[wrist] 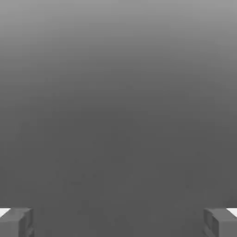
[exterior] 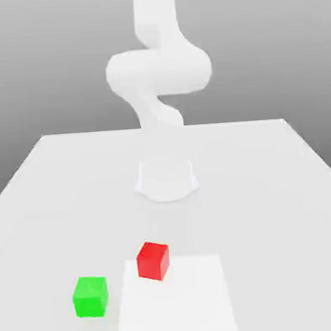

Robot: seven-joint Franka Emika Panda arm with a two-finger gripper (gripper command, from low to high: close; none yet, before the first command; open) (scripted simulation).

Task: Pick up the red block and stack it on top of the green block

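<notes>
The red block (exterior: pixel 153 260) is a small bright red cube resting on the white table (exterior: pixel 267 189), toward the front. The green block (exterior: pixel 90 296), a cube of about the same size, sits a short way off toward the exterior view's left and slightly nearer the front edge; the two cubes do not touch. In the hand view my gripper (wrist: pixel 118 222) is open, one grey fingertip (wrist: pixel 16 222) and the other (wrist: pixel 221 222) far apart with nothing between them, against plain grey background.
The arm's white base (exterior: pixel 166 180) stands mid-table behind the blocks, and its links (exterior: pixel 158 71) rise out of the top of the exterior view. A paler rectangular patch (exterior: pixel 179 306) lies on the table under and in front of the red block.
</notes>
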